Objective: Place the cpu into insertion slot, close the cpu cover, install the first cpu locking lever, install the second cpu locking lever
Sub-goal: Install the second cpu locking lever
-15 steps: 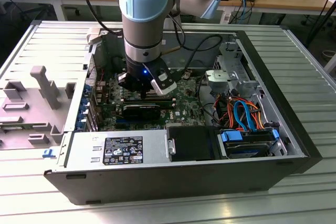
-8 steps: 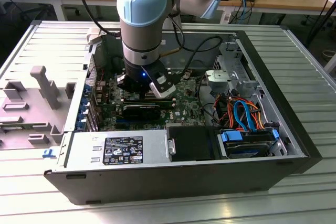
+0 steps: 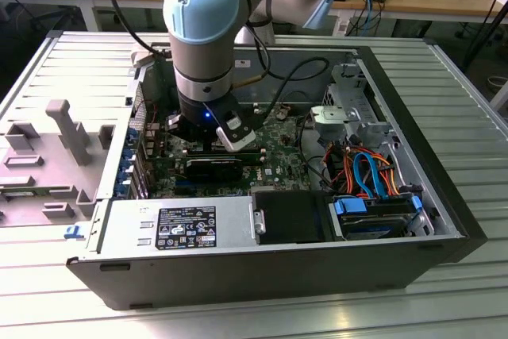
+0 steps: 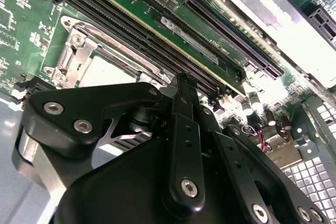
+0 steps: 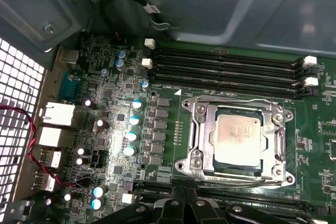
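Note:
In the first wrist view the cpu [image 5: 237, 139], silvery-grey, lies flat in the insertion slot [image 5: 195, 157] on the green board. The silver cpu cover [image 5: 239, 109] lies down around it, and the chip shows through its window. Thin metal lever rods [image 5: 231, 99] run along two opposite sides of the socket. The black gripper [image 5: 184, 211] hangs just off the socket's near side, apart from the chip. In the second wrist view the gripper [image 4: 181, 80] is over the socket's edge, with the cover [image 4: 79, 51] beside it. In the exterior view the gripper [image 3: 208, 147] is low inside the computer case.
Long black memory slots [image 5: 226, 72] run along the socket's far side. Capacitors and rear ports [image 5: 55, 114] crowd one end of the board. In the exterior view a power supply [image 3: 178, 224], drives with coloured cables [image 3: 373, 172] and the case walls [image 3: 413, 109] box in the arm.

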Controlling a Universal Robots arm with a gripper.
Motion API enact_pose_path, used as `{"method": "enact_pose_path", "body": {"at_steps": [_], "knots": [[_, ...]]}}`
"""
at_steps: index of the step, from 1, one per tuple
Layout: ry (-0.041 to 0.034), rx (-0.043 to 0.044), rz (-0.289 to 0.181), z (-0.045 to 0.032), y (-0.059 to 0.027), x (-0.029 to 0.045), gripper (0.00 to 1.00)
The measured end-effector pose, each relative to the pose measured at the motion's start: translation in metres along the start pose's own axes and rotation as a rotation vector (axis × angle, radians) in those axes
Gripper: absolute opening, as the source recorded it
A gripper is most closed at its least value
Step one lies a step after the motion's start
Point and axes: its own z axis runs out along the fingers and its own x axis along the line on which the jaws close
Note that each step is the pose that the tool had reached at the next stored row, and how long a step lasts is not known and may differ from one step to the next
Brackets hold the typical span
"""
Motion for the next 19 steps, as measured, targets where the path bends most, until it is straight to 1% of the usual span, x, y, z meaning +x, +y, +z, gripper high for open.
{"method": "enact_pose_path", "body": {"at_steps": [5,13,16,19], "knots": [[-0.0004,-0.0031,0.0,0.0013,0.0004,0.0,0.11],[0.0003,-0.0028,-0.003,0.0067,0.0063,0.0004,0.11],[0.0003,-0.003,-0.003,0.0079,0.007,0.001,0.11],[0.0005,-0.0029,-0.004,0.011,0.0074,0.0015,0.11]]}}
